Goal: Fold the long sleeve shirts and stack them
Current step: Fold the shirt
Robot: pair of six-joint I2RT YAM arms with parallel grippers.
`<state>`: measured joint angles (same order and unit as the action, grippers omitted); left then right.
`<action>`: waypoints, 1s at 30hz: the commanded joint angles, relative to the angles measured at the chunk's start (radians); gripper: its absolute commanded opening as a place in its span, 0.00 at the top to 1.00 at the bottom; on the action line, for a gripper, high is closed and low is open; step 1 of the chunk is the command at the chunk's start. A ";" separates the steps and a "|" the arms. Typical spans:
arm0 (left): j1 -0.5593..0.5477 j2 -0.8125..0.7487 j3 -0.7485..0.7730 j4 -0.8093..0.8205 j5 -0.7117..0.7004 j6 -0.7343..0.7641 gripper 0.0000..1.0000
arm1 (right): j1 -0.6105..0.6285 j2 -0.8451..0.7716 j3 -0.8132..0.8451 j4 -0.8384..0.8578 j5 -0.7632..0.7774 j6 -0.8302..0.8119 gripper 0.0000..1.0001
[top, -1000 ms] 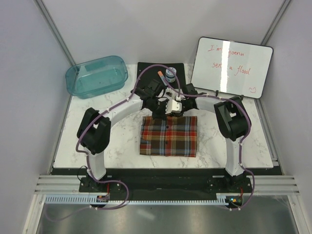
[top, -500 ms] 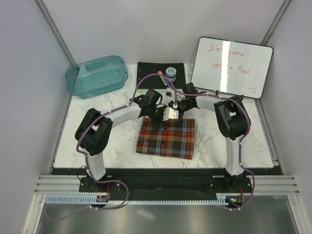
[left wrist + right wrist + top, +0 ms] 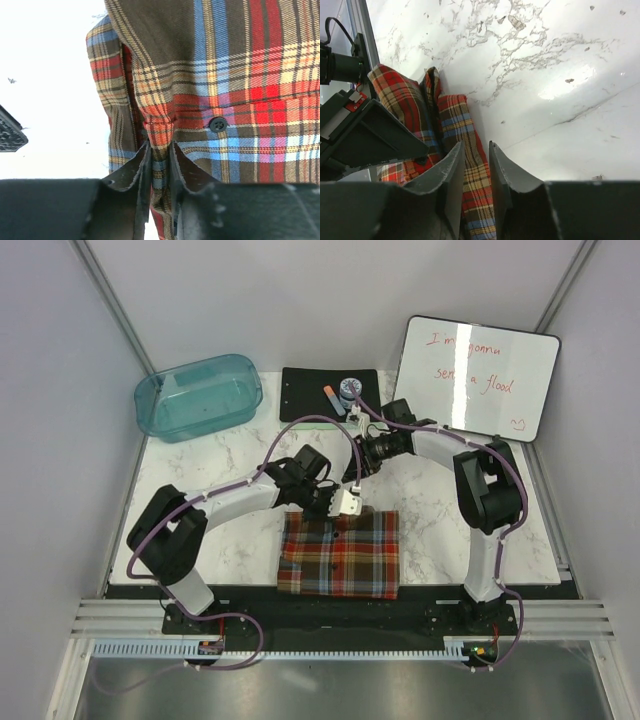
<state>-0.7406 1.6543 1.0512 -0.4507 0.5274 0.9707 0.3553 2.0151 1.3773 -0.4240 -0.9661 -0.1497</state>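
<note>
The long sleeve shirt (image 3: pixel 340 555), a red, orange and blue plaid flannel, lies folded into a rectangle on the marble table near its front edge. My left gripper (image 3: pixel 343 510) sits at the shirt's far edge. In the left wrist view its jaws (image 3: pixel 159 145) pinch a raised fold of the plaid cloth (image 3: pixel 240 75) beside a dark button. My right gripper (image 3: pixel 357 462) hangs over bare marble behind the shirt, apart from it. In the right wrist view its jaws (image 3: pixel 476 144) stand slightly apart with nothing between them, and the shirt (image 3: pixel 465 125) shows beyond them.
A teal plastic bin (image 3: pixel 200 395) stands at the back left. A black mat (image 3: pixel 305 385) at the back carries a small bottle (image 3: pixel 348 390) and a marker (image 3: pixel 328 395). A whiteboard (image 3: pixel 475 375) leans at the back right. The shirt's near edge hangs slightly over the table's front edge (image 3: pixel 340 590).
The left gripper has dragged the shirt toward the front edge. The right gripper has come off the shirt's far edge and risen over the marble.
</note>
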 commanded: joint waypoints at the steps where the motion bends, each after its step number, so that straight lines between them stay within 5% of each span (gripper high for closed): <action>1: 0.009 0.010 0.066 -0.017 0.016 -0.026 0.73 | 0.017 0.039 0.040 0.007 -0.036 0.002 0.69; 4: 0.012 0.019 0.090 -0.040 0.023 -0.014 0.62 | 0.036 0.048 0.014 0.004 -0.040 -0.019 0.73; 7: 0.017 0.032 0.112 -0.059 0.026 -0.009 0.62 | 0.042 0.071 -0.003 -0.021 -0.039 -0.060 0.77; 9: 0.026 0.039 0.145 -0.088 0.045 -0.015 0.75 | 0.043 0.088 -0.003 -0.057 -0.036 -0.086 0.80; 10: 0.030 0.042 0.154 -0.088 0.048 -0.021 0.90 | 0.047 0.099 -0.004 -0.070 -0.030 -0.109 0.81; 15: 0.058 0.084 0.211 -0.138 0.051 0.009 0.97 | 0.047 0.119 0.006 -0.094 -0.025 -0.136 0.82; 16: 0.066 0.090 0.228 -0.157 0.060 0.017 0.82 | 0.047 0.122 0.008 -0.094 -0.026 -0.140 0.83; 19: 0.067 0.098 0.236 -0.198 0.089 0.026 0.59 | 0.047 0.123 0.011 -0.104 -0.031 -0.148 0.83; 22: 0.067 0.116 0.234 -0.213 0.103 0.030 0.44 | 0.047 0.125 0.006 -0.113 -0.034 -0.162 0.83; 26: 0.067 0.170 0.250 -0.223 0.091 0.026 0.44 | 0.047 0.128 0.005 -0.118 -0.036 -0.172 0.83; 30: 0.072 0.182 0.292 -0.266 0.103 0.019 0.92 | 0.047 0.126 0.005 -0.121 -0.031 -0.177 0.84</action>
<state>-0.6735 1.8256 1.2732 -0.6613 0.5869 0.9718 0.4023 2.1376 1.3808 -0.5392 -0.9699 -0.2852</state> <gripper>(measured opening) 0.293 0.166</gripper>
